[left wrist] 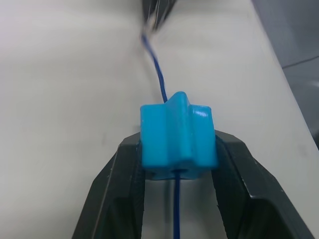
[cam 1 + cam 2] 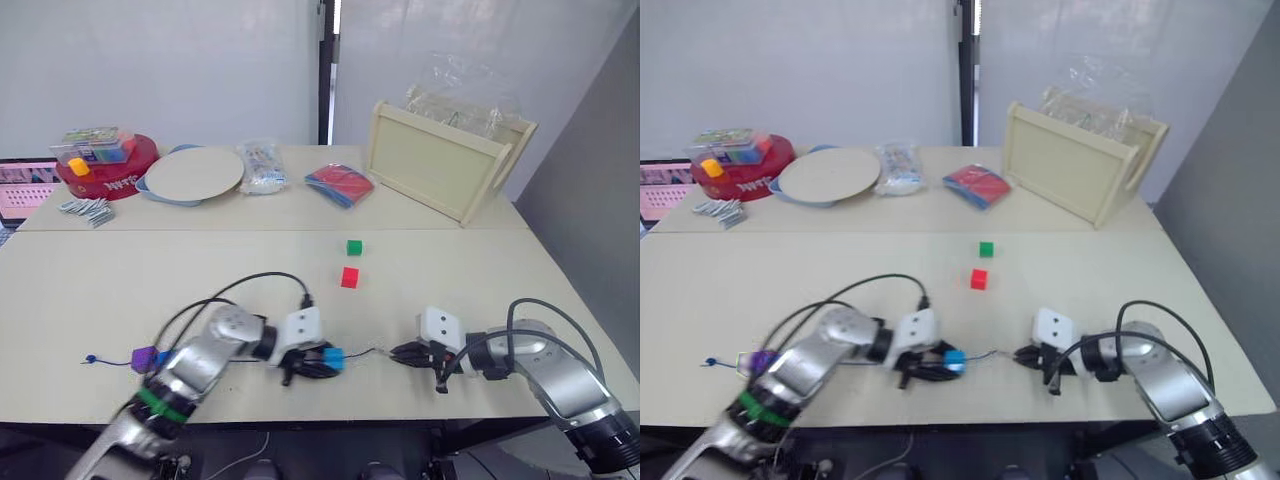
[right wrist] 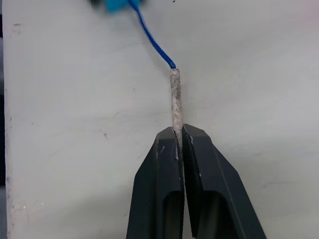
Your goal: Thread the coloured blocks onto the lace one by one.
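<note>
Lace [image 2: 110,361], a thin dark blue cord, lay along the near edge of the tabletop [image 2: 500,265], running from its knotted end at the far left toward the right hand. A purple block [image 2: 145,357] sat on the cord near the knot, partly hidden behind the left arm. Further right, the left hand [image 2: 318,362] had its two black fingers [image 1: 117,194] closed against the sides of a light blue block [image 1: 177,136]; in the left wrist view the cord passed through the hole of this block and came out on the far side. From there a short span of cord crossed the bare tabletop to the right hand [image 2: 404,353]. In the right wrist view its fingers [image 3: 164,184] were pressed together on the pale stiff tip [image 3: 175,99] of the lace, most of the tip projecting beyond the fingertips and joining the blue cord. The two hands stood near one another, apart, with only the cord between them.

A red block [image 2: 349,277] and a green block [image 2: 354,247] rested loose on the tabletop beyond the hands, the green one just behind the red one. Along the far edge, from left to right, stood a red round tin [image 2: 108,170] with a clear box of small pieces on top, a pale round plate [image 2: 193,173], a clear packet [image 2: 262,166], a flat red and blue bundle [image 2: 338,184], and a pale wooden tray [image 2: 440,160] tilted on its side with clear plastic wrap behind it.
</note>
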`<state>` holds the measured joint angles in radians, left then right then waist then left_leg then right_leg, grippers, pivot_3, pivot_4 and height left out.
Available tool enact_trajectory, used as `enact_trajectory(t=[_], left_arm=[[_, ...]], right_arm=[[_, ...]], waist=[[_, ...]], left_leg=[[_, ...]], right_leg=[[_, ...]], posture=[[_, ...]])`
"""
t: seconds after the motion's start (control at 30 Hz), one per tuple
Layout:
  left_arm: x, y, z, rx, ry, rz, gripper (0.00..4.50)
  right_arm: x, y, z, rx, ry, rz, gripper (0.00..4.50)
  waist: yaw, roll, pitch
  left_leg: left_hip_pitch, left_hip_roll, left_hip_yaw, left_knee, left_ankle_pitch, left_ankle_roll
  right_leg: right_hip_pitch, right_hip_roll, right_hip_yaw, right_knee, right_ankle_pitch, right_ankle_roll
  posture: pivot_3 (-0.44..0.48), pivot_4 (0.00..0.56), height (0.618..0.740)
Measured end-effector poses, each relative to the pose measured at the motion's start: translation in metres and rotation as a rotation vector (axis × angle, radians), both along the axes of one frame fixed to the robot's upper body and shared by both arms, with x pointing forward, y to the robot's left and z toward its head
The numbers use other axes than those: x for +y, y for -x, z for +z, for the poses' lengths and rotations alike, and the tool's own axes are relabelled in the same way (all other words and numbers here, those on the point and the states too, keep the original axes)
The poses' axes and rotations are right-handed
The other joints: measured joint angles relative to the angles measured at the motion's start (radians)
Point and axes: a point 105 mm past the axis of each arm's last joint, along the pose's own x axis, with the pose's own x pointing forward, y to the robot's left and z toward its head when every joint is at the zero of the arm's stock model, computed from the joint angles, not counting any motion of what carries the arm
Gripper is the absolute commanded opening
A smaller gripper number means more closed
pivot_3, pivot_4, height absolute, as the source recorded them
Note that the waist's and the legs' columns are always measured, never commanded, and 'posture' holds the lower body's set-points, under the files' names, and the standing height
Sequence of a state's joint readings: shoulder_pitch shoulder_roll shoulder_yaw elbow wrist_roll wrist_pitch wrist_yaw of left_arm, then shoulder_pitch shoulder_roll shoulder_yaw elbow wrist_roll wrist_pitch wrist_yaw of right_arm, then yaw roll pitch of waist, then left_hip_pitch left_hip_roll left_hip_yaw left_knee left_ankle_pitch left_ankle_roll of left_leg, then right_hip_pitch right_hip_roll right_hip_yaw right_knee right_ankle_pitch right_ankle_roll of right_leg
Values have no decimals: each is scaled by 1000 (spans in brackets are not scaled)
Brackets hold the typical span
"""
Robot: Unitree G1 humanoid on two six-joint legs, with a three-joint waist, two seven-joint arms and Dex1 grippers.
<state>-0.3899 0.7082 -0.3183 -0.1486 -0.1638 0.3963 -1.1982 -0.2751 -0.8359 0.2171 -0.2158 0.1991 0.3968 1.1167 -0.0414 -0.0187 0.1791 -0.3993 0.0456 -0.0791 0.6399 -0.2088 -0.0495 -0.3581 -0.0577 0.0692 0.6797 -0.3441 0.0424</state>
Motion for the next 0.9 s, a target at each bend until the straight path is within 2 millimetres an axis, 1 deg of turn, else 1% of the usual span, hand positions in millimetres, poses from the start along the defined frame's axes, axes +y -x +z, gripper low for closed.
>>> enact_trajectory(t=[0.03, 0.1, 0.2, 0.33, 0.37, 0.43, 0.47, 0.53, 0.63, 0.67, 0.7, 0.8, 0.87, 0.9], left_arm=[[19, 2, 0, 4, -26, 39, 1360], [50, 5, 3, 3, -78, 101, 1360], [89, 12, 5, -5, -161, 164, 1360], [131, 21, 7, -17, -252, 231, 1360], [139, 21, 8, -17, -266, 248, 1360], [147, 22, 9, -27, -283, 259, 1360], [148, 23, 9, -32, -284, 260, 1360], [150, 23, 10, -42, -282, 261, 2392], [151, 20, 13, -35, -254, 285, 3316], [148, 18, 15, -32, -225, 298, 3635], [140, 15, 20, -21, -170, 307, 3635], [104, 13, 39, 12, -1, 259, 3635], [86, 13, 52, 12, 53, 215, 3635], [73, 12, 59, 8, 86, 184, 3635]], right_arm=[[2, 0, 2, 0, 3, 6, 0], [5, 0, 6, -7, 6, 19, 0], [9, 1, 11, -18, 5, 37, 0], [12, 0, 12, -16, 3, 43, 0], [12, 0, 12, -16, 3, 44, 0], [13, 0, 12, -17, 4, 49, 0], [13, 0, 13, -17, 5, 51, 0], [14, 0, 12, -14, 6, 55, 0], [17, -1, 9, -2, 5, 63, 0], [17, 0, 8, 3, 7, 65, 0], [18, 0, 7, 5, 7, 67, 0], [24, -2, 11, -11, 9, 89, 0], [26, -3, 11, -16, 15, 97, 0], [27, -3, 9, -14, 22, 97, 0]], waist=[[-6, 0, 0], [-8, 0, 0], [-8, 0, 0], [-11, 1, 0], [-11, 1, 0], [-11, 1, 1], [-11, 2, 1], [-11, 2, 1], [-11, 2, 1], [-8, 2, 1], [-4, 2, 1], [6, 1, 1], [8, 1, 1], [10, 1, 1]], left_leg=[[0, 1, 0, -1, 0, 0], [2, 1, 0, -2, 0, 0], [3, 1, 1, -5, 0, 0], [6, 1, 2, -8, 0, 0], [6, 1, 2, -10, 0, 0], [7, 2, 2, -12, 0, 0], [8, 2, 3, -12, 0, 0], [8, 2, 3, -12, 0, 0], [7, 2, 3, -12, 0, 0], [5, 2, 3, -12, 0, 0], [2, 1, 3, -10, 0, 0], [-10, 1, 1, -4, 0, 0], [-10, 1, 1, -2, 0, 0], [-10, 1, 1, -2, 0, 0]], right_leg=[[0, 0, 0, 0, 0, 0], [0, 1, 0, 0, 0, -1], [0, 0, 0, 0, -1, -1], [0, 0, 1, 0, -1, -2], [0, 0, 1, 0, -1, -2], [0, 0, 1, 0, -1, -2], [0, 0, 1, 0, -1, -2], [0, 0, 1, 0, -1, -2], [-1, 1, 1, 0, -1, -2], [-2, 0, 1, 0, -1, -2], [-5, 0, 1, 0, -1, -2], [-13, 0, 0, 3, -1, -2], [-13, 0, 0, 3, -1, -2], [-13, 0, 0, 3, -1, -2]], posture=[[0, 150, 740], [0, 150, 740], [0, 150, 740], [0, 150, 740], [0, 150, 740], [0, 150, 740], [0, 150, 740], [0, 150, 740], [0, 150, 740], [0, 150, 740], [0, 150, 740], [0, 150, 740], [0, 150, 740], [0, 150, 740]])
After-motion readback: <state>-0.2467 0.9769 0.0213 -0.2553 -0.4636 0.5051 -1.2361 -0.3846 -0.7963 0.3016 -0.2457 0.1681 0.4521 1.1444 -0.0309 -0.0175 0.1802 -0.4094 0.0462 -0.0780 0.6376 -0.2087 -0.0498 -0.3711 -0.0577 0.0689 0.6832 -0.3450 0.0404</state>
